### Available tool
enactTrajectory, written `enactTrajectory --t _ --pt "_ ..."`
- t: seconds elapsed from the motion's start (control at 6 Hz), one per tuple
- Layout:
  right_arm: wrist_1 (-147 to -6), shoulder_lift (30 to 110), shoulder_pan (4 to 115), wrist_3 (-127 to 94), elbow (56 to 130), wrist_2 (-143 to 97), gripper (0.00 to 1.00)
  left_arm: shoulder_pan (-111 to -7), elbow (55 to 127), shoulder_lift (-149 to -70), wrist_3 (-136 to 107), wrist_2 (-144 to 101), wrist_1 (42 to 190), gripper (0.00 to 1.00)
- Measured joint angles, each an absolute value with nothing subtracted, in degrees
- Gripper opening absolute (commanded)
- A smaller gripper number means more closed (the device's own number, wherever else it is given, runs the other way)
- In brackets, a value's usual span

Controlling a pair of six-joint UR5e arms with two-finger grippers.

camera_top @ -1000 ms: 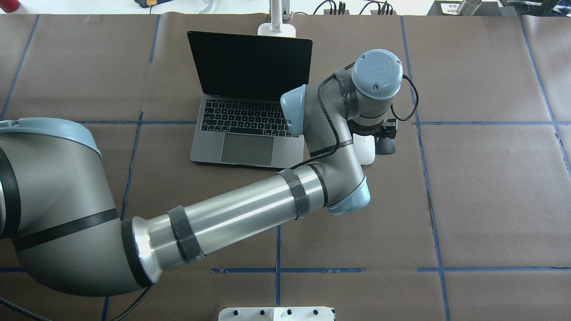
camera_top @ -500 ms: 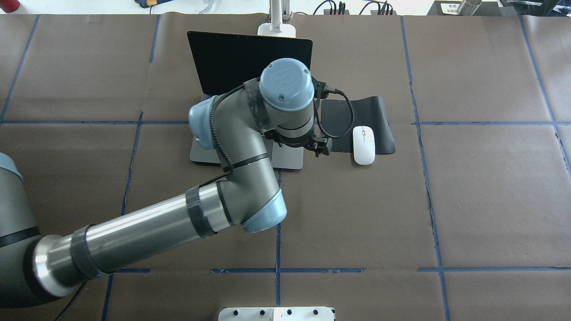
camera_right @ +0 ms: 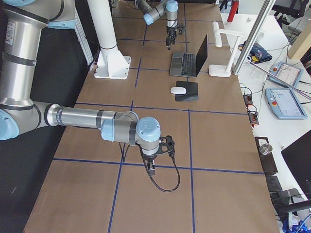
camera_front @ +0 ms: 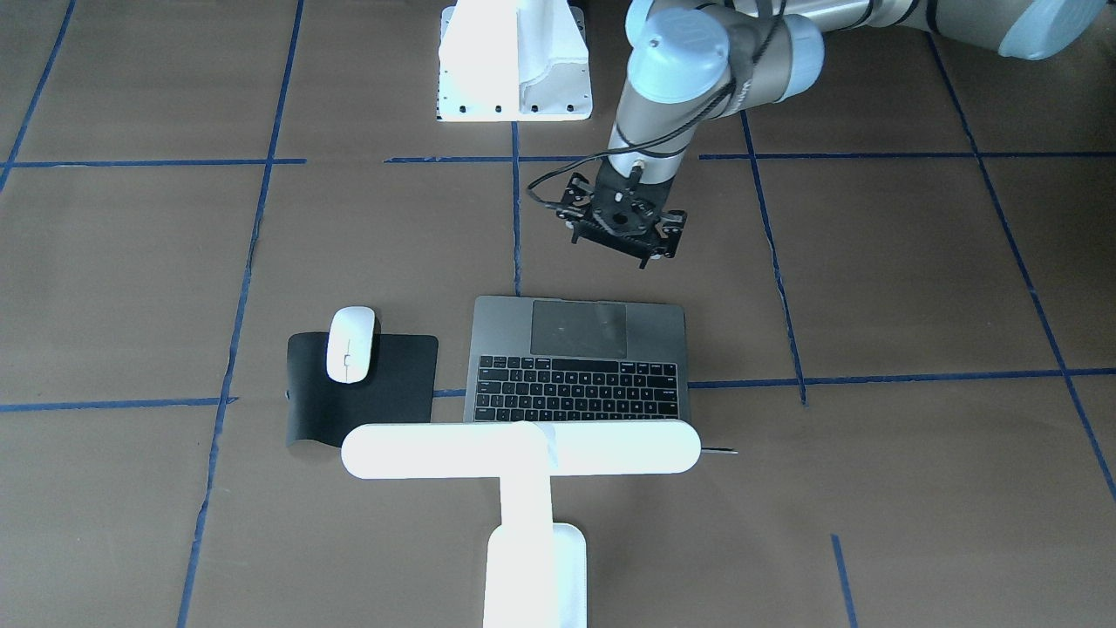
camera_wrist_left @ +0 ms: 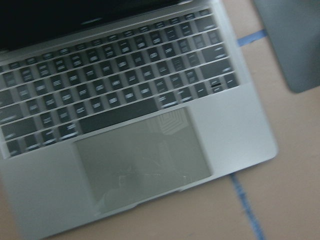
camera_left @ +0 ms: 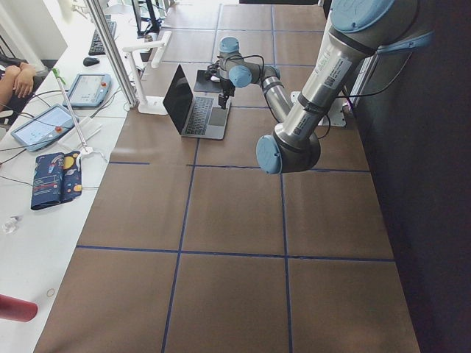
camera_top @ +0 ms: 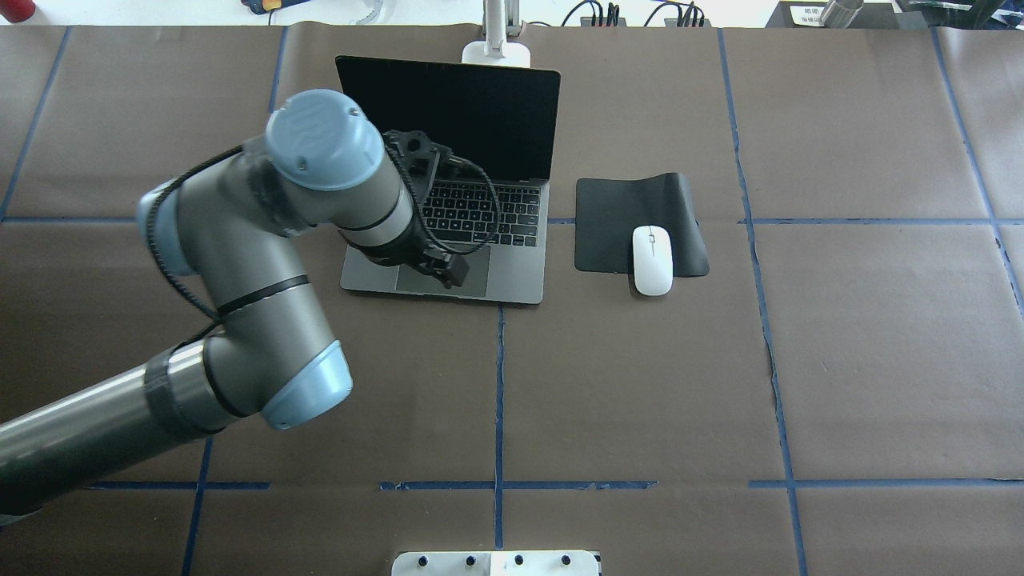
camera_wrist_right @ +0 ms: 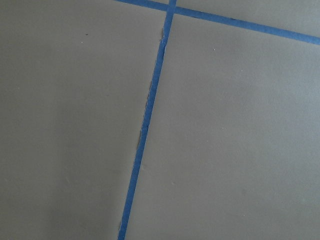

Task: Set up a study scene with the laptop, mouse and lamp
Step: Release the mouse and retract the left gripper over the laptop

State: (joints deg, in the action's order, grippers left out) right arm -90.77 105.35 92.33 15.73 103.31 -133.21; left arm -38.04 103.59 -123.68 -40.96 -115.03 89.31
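Laptop [camera_front: 580, 327] lies open in the front-facing view, the mouse [camera_front: 350, 344] on a black mat [camera_front: 392, 388] at its 9 o'clock, the lamp [camera_front: 523, 453] at its 6 o'clock and the left gripper [camera_front: 623, 231] hanging at its 12 o'clock, its jaws wide open. Overhead, that gripper overlaps the trackpad, with the mouse at the laptop's 3 o'clock and the lamp's base at 12. From the right end, the right gripper [camera_right: 152, 169] hangs low over the table [camera_right: 218, 145] at the mouse's 7 o'clock, well apart; I cannot tell whether it is clenched.
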Motion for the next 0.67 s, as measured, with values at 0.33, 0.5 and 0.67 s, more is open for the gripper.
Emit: enactTrajectory --t 0.33,0.5,0.67 --pt "-90.8 105.0 92.0 15.2 102.9 -132.8 1.0 -47.8 109.1 -115.2 -24.5 -121.4 84.4 1.0" --pt "-90.8 104.9 91.9 15.1 102.5 -132.9 1.0 -53.8 110.0 -109.6 -16.2 -124.9 83.6 1.0" --pt "-90.7 104.8 91.9 15.3 102.1 -133.0 1.0 -59.5 110.6 -103.7 -11.0 -127.2 83.3 1.0"
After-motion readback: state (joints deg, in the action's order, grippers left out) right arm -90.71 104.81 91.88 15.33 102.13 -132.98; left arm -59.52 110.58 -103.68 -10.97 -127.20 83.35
